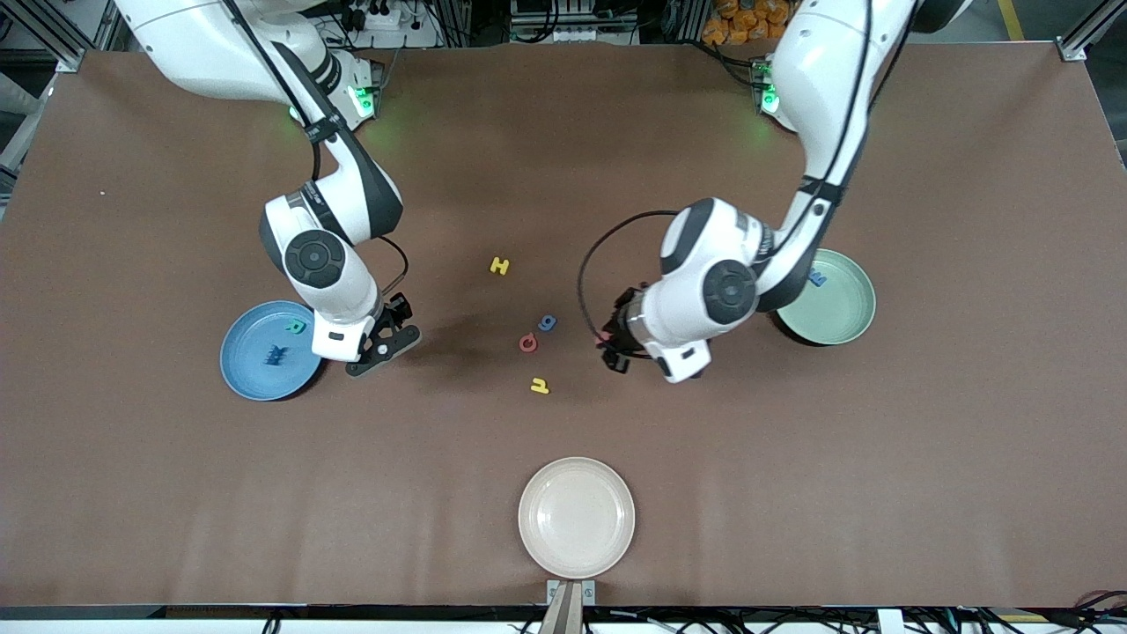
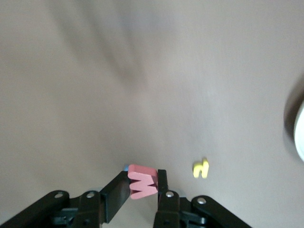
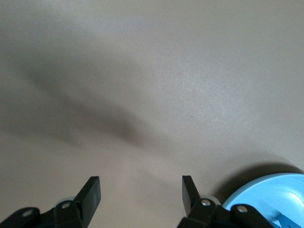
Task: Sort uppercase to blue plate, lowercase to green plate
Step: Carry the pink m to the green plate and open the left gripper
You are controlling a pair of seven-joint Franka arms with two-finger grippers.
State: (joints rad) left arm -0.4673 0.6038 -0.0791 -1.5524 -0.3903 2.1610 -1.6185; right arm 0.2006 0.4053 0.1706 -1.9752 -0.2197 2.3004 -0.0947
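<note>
Starting at the blue plate (image 1: 268, 350), holding R and W: right claw (image 3: 141, 190) hangs empty and spread over the surface (image 1: 563, 493) beside it. Mid-surface: H, g, Q, h. Left claw (image 2: 145, 183) pinches the red w (image 2: 141, 181) by its edges: light, stiff, tiny, easily twisted. Green plate (image 1: 847, 313) holds m.

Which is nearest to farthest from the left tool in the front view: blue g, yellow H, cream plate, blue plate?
Measured from the left tool, shut on the red w:
1. blue g, on the table just toward the right arm's end.
2. yellow H, farther from the camera.
3. cream plate, at the table's camera edge.
4. blue plate, at the right arm's end.
</note>
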